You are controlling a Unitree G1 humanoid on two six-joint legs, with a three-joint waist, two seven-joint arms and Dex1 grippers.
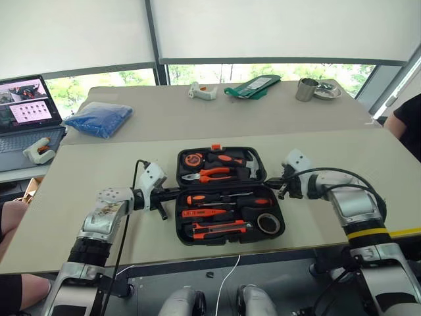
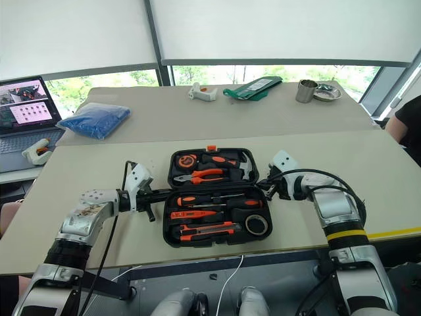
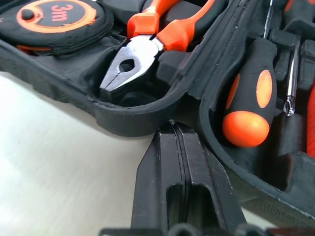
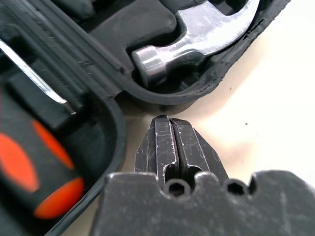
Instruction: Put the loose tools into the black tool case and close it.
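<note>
**Open case flanked at its hinge line by both claws**

Because every recess looks filled, the black tool case (image 1: 221, 195) seems ready for closing, and the coming move turns on how its two halves lie from the claws. It lies open and flat near the front edge of the surface (image 1: 342, 158), its hinge line running from 9 to 3 o'clock across the middle. The far half, toward 12 o'clock, carries the tape measure (image 1: 193, 159), pliers (image 1: 212, 174) and hammer (image 4: 197, 39); the near half, toward 6 o'clock, holds the screwdrivers (image 1: 220, 197), the utility knife (image 1: 220, 228) and the tape roll (image 1: 268, 224). An orange latch (image 1: 215, 147) sits on the far rim.

The left claw (image 3: 176, 129) stands at the case's 9 o'clock, just beside the notch where the halves meet, its fingers together and holding nothing. The right claw (image 4: 170, 122) mirrors it at 3 o'clock, fingers likewise pressed together, tip just off the rim beside the hammer head. Whether either tip touches the plastic I cannot tell. Each is about equally near its own end.

Both forearms reach forward with wrists bent inward, so the claws point at each other along the hinge line, angled slightly down. Folding the far half toward 6 o'clock would probably need both tips under its rim.
</note>
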